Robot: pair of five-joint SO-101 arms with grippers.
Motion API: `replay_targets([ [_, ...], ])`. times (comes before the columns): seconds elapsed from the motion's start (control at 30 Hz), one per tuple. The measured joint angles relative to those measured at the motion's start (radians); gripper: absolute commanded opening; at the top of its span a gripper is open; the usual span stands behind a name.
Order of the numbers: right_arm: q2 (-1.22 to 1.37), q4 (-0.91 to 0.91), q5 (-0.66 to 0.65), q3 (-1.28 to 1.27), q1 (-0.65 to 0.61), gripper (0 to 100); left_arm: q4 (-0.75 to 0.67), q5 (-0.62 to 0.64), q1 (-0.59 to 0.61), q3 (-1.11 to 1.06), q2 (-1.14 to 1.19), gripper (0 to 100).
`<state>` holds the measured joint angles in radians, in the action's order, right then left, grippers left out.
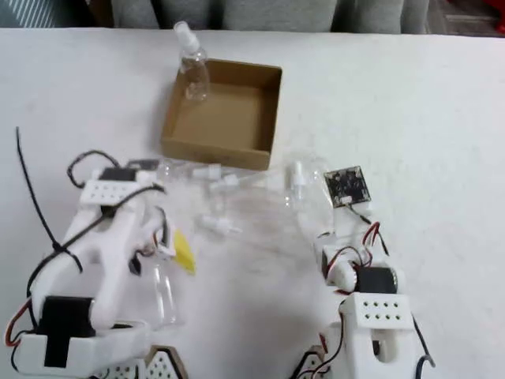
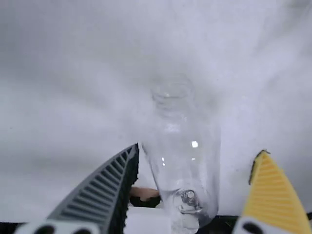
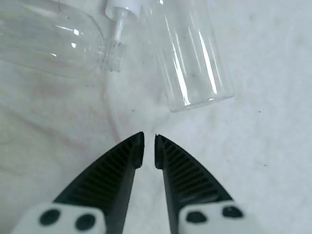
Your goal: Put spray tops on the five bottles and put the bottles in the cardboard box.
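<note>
One at a time: straddling a light-looking, slippery clear bottle (image 2: 171, 127) around its middle with the left tool (image 2: 199, 150) spread wide; holding the right tool (image 3: 146, 146) pinched together, empty.

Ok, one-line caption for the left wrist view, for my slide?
Left gripper open, its dark and yellow fingers either side of a clear bottle with no spray top, on the white table.

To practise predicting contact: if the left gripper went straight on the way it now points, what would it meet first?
Probably the clear capless bottle: it lies lengthwise between the open fingers of the left gripper, neck pointing away. Beyond it is bare table, though depth is hard to judge.
</note>
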<state>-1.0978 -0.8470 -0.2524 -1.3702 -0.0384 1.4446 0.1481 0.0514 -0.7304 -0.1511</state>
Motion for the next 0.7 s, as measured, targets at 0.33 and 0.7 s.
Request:
replay_targets([
  [0.33, 0.0, 0.0, 0.0, 0.0, 0.0, 1.7, -0.16, 0.083, -0.029, -0.069, 0.008, 32],
  [0.7, 0.0, 0.0, 0.0, 0.0, 0.0, 1.8, -0.232, 0.109, -0.13, -0.08, 0.008, 6],
])
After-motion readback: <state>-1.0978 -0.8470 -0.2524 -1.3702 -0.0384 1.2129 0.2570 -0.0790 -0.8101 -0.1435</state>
